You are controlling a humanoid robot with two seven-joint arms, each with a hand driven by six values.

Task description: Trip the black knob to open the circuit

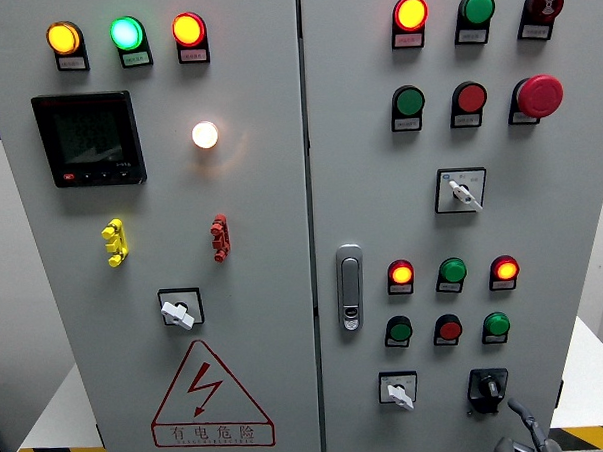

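Note:
The black knob sits on a black square plate at the lower right of the right cabinet door, its pointer turned roughly upright. My right hand comes up from the bottom edge just right of and below the knob. Only its grey fingers show; they are loosely extended, hold nothing and stay a little short of the knob. The left arm does not show.
A white selector switch sits left of the black knob, with another higher up. Rows of lit and unlit pilot lamps, a red emergency button and the door handle are above. The left door carries a meter and a warning triangle.

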